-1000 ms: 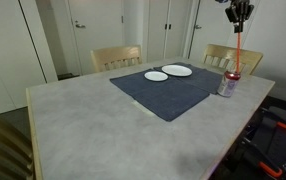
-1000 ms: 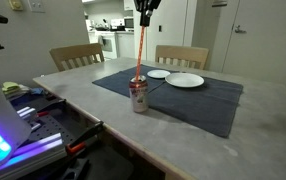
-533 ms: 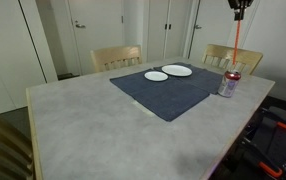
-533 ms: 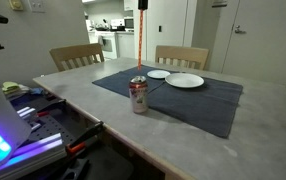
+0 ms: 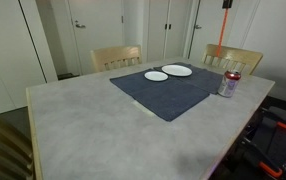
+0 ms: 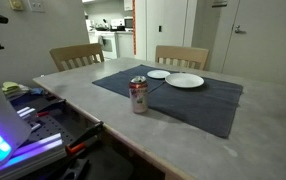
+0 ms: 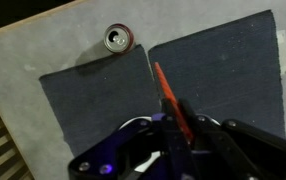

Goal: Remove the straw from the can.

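As straw hangs clear of can, gripper seemingly pinches it, fingers nearly together.

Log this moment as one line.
tool: shut on straw | straw: out of can, high above it | can: upright on table

In an exterior view the camera stands off a corner of the table, slightly above it, facing the chairs and doors. In an exterior view it sits lower and nearer, just by the can. Both share the mat, plates and can. The wrist view looks straight down from high up, with the gripper and straw at its lower edge.
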